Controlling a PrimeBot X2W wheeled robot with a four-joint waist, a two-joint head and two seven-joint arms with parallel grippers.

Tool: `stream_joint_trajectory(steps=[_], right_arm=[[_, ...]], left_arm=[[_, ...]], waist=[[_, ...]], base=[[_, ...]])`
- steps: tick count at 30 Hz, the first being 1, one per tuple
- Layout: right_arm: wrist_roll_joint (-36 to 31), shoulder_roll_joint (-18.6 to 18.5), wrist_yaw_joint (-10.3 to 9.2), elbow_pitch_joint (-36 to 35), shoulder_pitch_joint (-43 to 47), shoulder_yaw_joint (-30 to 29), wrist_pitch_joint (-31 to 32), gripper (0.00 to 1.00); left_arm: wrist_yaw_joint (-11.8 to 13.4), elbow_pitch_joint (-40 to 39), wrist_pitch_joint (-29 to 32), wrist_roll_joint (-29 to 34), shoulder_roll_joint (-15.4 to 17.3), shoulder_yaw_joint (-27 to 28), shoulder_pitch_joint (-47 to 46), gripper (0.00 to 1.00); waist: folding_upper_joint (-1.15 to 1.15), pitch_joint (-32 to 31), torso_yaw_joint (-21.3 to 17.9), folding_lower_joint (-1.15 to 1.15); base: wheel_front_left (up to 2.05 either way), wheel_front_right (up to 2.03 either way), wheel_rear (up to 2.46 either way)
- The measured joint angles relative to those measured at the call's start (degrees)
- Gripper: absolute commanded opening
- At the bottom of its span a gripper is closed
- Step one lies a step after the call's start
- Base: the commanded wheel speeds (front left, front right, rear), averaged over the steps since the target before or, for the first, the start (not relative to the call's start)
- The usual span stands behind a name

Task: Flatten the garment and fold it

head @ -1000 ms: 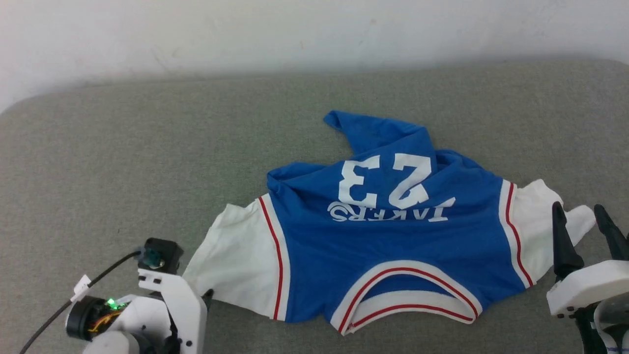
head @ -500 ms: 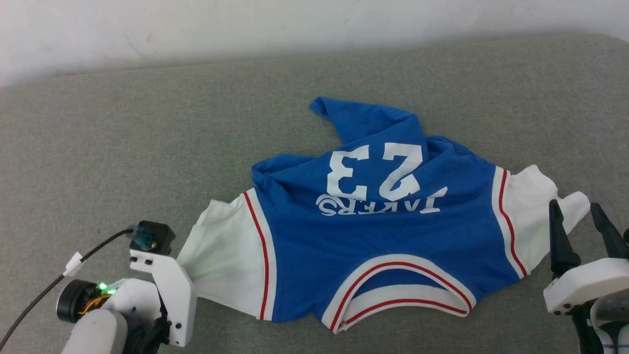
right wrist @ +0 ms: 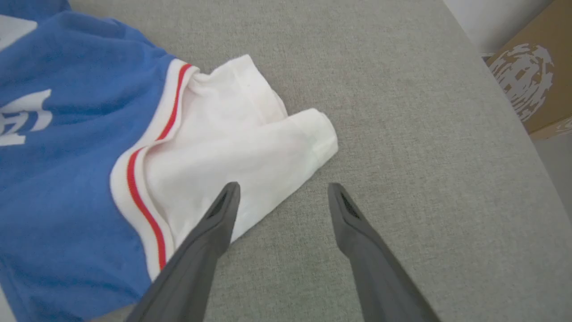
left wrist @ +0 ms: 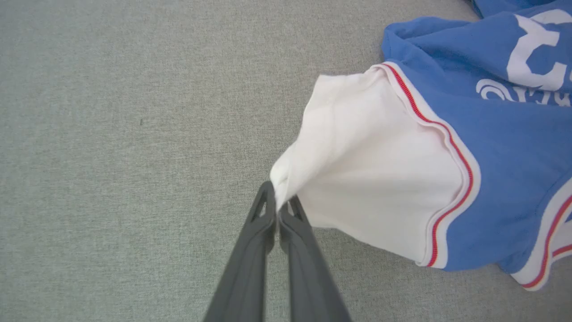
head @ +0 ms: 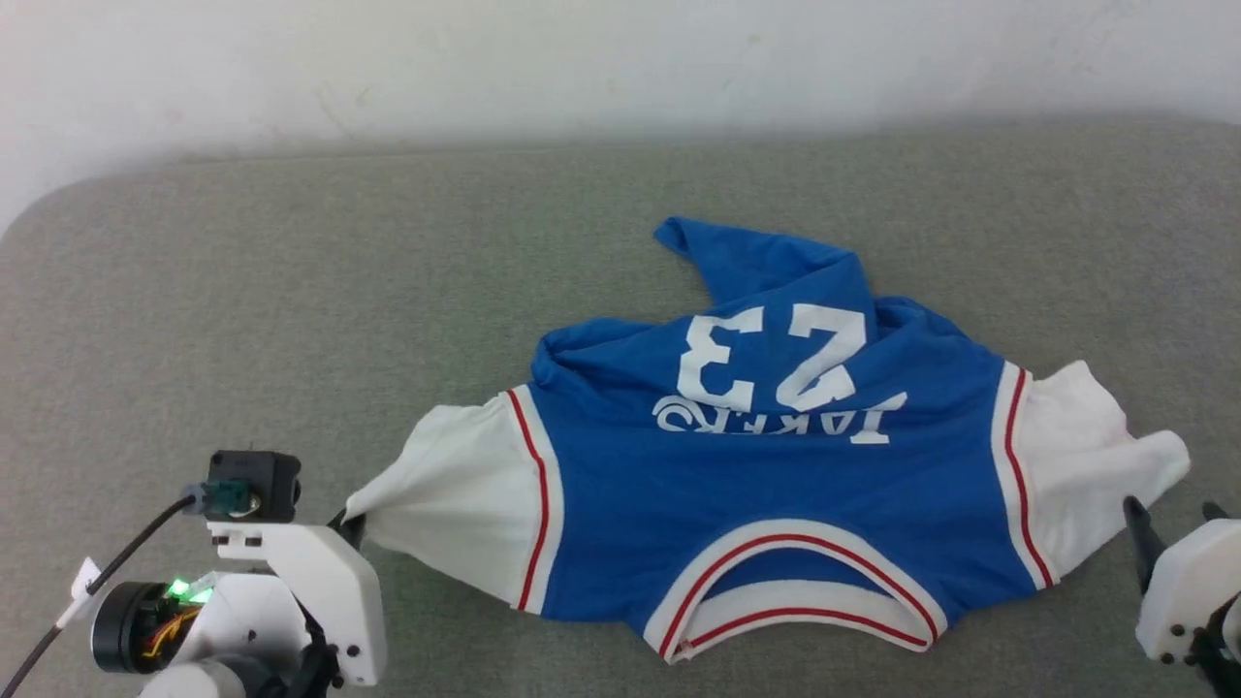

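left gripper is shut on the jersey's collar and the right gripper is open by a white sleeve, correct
No: the left gripper is shut on a white sleeve of the jersey, not its collar, per the left wrist view. The right gripper is open by the other sleeve.

Ahead of me is a wide grey fabric surface (head: 291, 291), with a fine woven texture, flat and padded-looking. In my head view its far-left corner is rounded. Behind it stands a plain white wall (head: 582, 58) with a few faint scuffs. There's a soft shadow band where the surface meets the wall. Light is even and diffuse. My right wrist view has the surface's edge curving away, and beyond that edge a brown cardboard box (right wrist: 532, 85) with a patchy white print.
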Motion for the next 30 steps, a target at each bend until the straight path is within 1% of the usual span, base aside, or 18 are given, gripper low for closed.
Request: stream_joint_trajectory(steps=[5,8,13,16,23,26,27,28,29,30], right_arm=[[-1.19,-3.49,0.01,1.91,-3.02,-1.51,7.32,1.00],[-1.78,-5.05,0.01,3.46,-5.41,-1.93,9.83,1.00],[-2.11,-6.62,0.01,8.40,-7.89,-1.99,13.69,1.00],[-2.13,-7.09,0.01,10.96,-8.16,-1.33,13.96,1.00],[-3.50,-7.13,0.00,13.78,-11.00,-1.80,11.33,1.00],[-3.83,-7.39,0.00,15.14,-11.94,-1.34,11.10,1.00],[-3.81,-7.49,0.00,15.66,-12.22,-1.11,11.13,0.90],[-3.80,-7.64,0.00,16.06,-12.37,-0.66,11.26,0.12],[-3.72,-7.71,0.00,16.37,-12.50,-0.31,11.52,0.00],[-3.36,-7.71,0.01,16.59,-12.67,0.00,11.71,0.00]], left_arm=[[0.55,-4.75,0.77,0.47,-0.01,-0.62,1.09,0.00],[0.86,-6.34,1.10,0.65,0.15,-0.68,1.11,0.00],[0.86,-7.59,1.42,0.69,0.11,-1.71,1.09,0.00],[0.82,-7.66,1.41,0.69,0.07,-2.13,1.04,0.00],[0.78,-7.72,1.42,0.68,0.16,-2.57,0.87,0.00],[0.77,-7.71,1.41,0.63,0.32,-2.55,0.80,0.00],[0.77,-7.68,1.41,0.58,0.37,-2.55,0.68,0.00],[0.77,-7.67,1.41,0.57,0.46,-2.56,0.60,0.00],[0.77,-7.58,1.41,0.55,0.53,-2.56,0.58,0.00],[0.77,-7.44,1.41,0.51,0.56,-2.56,0.51,0.00]], waist=[[0.00,0.13,1.82,0.00],[0.00,0.90,2.50,0.00],[0.00,2.39,3.52,0.00],[0.00,3.21,4.15,0.00],[0.00,5.21,4.84,0.00],[0.00,5.99,4.88,0.00],[0.00,6.16,4.86,0.00],[0.00,6.24,4.83,0.00],[0.00,6.22,4.80,0.00],[0.00,6.13,4.78,0.00]], base=[[0.00,0.00,0.00],[0.00,0.00,0.00],[0.00,0.00,0.00],[0.00,0.00,0.00],[0.00,0.00,0.00],[0.00,0.00,0.00],[0.00,0.00,0.00],[0.00,0.00,0.00],[0.00,0.00,0.00],[0.00,0.00,0.00]])
